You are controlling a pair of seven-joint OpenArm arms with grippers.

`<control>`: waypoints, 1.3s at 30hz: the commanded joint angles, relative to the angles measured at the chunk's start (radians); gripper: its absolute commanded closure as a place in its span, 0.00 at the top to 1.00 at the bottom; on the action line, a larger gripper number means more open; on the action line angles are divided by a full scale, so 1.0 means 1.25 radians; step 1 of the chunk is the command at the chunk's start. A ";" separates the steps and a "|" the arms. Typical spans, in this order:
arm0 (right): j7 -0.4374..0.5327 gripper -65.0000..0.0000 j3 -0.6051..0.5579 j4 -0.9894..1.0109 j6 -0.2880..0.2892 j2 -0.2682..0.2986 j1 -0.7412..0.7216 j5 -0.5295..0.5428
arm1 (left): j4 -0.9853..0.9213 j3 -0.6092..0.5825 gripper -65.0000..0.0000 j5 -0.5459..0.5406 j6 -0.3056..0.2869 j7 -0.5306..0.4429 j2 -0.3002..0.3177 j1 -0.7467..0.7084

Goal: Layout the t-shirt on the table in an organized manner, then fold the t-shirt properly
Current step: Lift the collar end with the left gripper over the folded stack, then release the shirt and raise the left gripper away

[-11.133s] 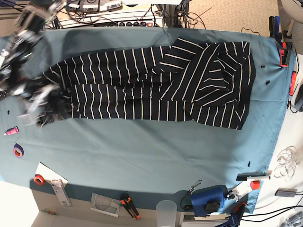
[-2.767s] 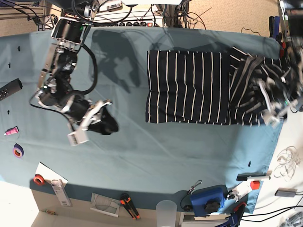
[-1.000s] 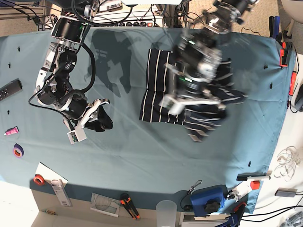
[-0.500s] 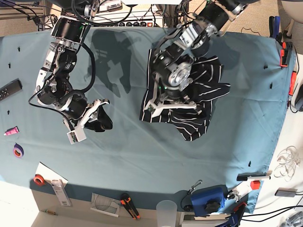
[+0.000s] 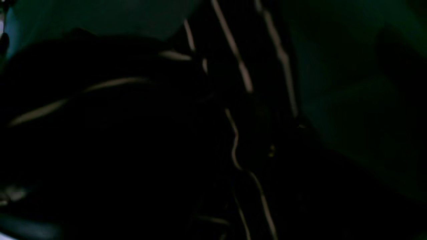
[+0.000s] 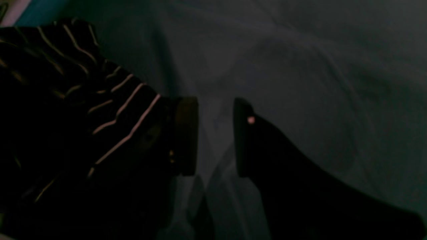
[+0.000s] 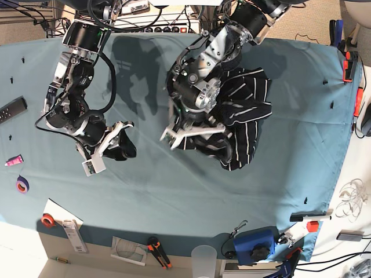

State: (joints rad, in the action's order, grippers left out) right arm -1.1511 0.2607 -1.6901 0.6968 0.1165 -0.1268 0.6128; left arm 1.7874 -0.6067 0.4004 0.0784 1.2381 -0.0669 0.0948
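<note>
T-shirt (image 7: 243, 116) bunched at frame centre on the tabletop (image 7: 174, 191), under the left gripper (image 7: 188, 132); its jaws unreadable. Right gripper (image 6: 215, 136) jaws apart, empty, left of frame. Fabric limp, light; pinch hem corners.

Beyond the far edge of the worktop, a white power strip (image 7: 148, 26) sits among tangled black cables (image 7: 200, 14), with tan carpet floor (image 7: 301, 17) to one side. Light falls from above, throwing soft shadows onto the teal cloth. Along the near white edge lie a blue device (image 7: 255, 243), a clear plastic cup (image 7: 203, 255), orange-handled pliers (image 7: 158, 252) and rolls of tape (image 7: 22, 184). A red clamp (image 7: 349, 63) grips the cloth at the side.
</note>
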 commanded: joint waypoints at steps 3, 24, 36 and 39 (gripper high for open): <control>0.019 0.28 0.001 -0.014 0.001 0.007 -0.016 0.012 | 0.082 0.000 0.46 -0.018 0.003 -0.021 -0.042 0.013; 0.024 0.28 0.002 -0.014 0.001 0.009 -0.016 -0.019 | 0.121 0.272 0.23 0.169 0.081 -0.037 0.050 0.028; 0.071 0.28 0.002 -0.014 0.001 0.009 -0.016 -0.019 | 0.224 0.410 0.01 -0.137 -0.033 -0.043 0.184 -0.150; 0.071 0.28 0.002 -0.014 0.001 0.009 -0.016 -0.019 | 0.298 0.410 0.00 -0.233 -0.056 -0.061 0.182 -0.201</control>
State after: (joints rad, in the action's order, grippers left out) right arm -1.0908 0.2611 -1.6901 0.6968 0.1188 -0.1268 0.5701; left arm 2.1414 -0.0963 0.0971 0.0097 1.1793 0.1593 -0.1677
